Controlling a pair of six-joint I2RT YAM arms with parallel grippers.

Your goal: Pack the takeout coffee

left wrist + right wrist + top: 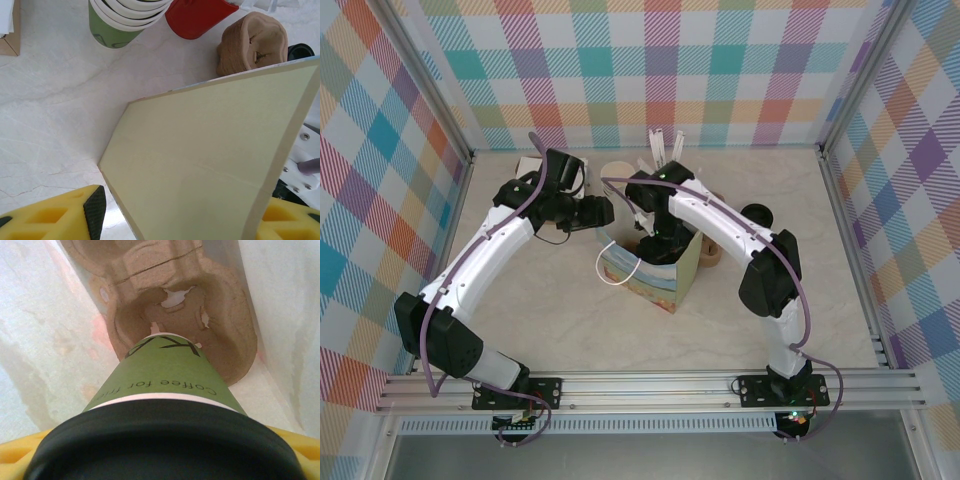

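The takeout coffee (pixel 165 375), a green paper cup with a black lid, hangs upright inside the paper bag (pixel 665 275). My right gripper (pixel 160 460) is shut on it just under the lid, and a yellow finger (pixel 300 440) shows at the side. The cup's base is at a well of the brown pulp carrier (pixel 220 315) lying on the bag's floor. My left gripper (pixel 190 220) is open and straddles the bag's pale side wall (pixel 210 150). Its left pad (pixel 94 210) stands slightly clear of the wall. From above, the right gripper (pixel 655 235) reaches into the bag's mouth.
Behind the bag stand a stack of lidless green cups (pixel 117 20), a red holder (pixel 200 17) and another pulp carrier (pixel 252 42). Loose black lids (pixel 757 213) lie at the right. A small box (pixel 530 165) sits at the back left.
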